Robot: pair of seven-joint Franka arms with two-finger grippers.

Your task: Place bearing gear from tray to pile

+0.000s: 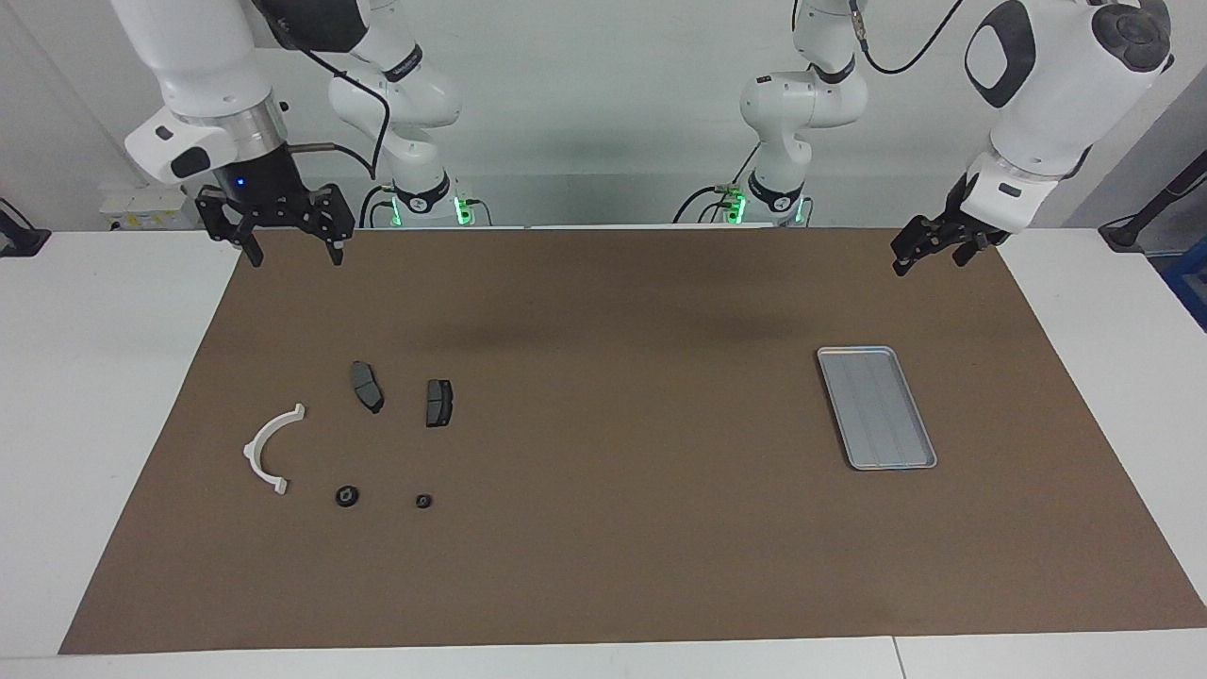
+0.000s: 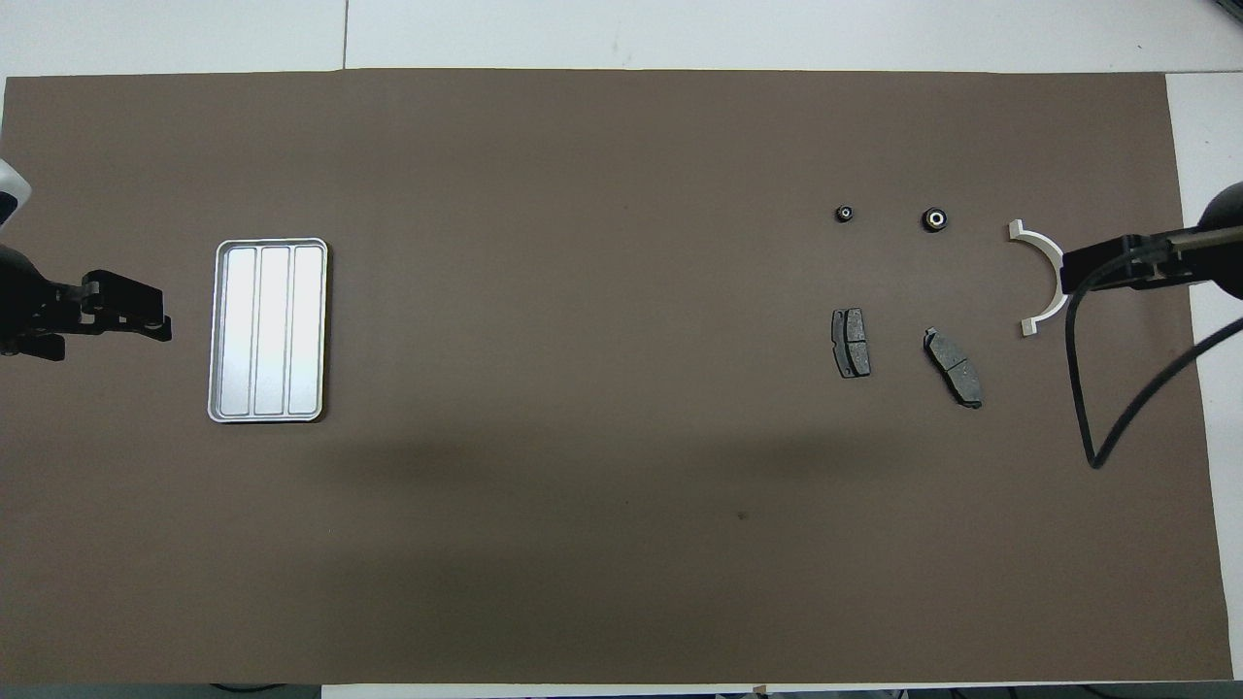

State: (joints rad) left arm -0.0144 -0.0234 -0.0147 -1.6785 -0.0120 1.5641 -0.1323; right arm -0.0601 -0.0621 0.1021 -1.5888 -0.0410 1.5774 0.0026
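Note:
The silver ribbed tray lies empty toward the left arm's end of the mat. At the right arm's end lies the pile: a white arc and two dark brake pads. Two small black round bearing gears rest on the mat just beside them, farther from the robots. My right gripper hangs open and empty, high over the mat's edge. My left gripper waits open over the mat near the tray.
A brown mat covers most of the white table. A black cable hangs from the right arm over the mat's end. The arm bases stand at the table's edge nearest the robots.

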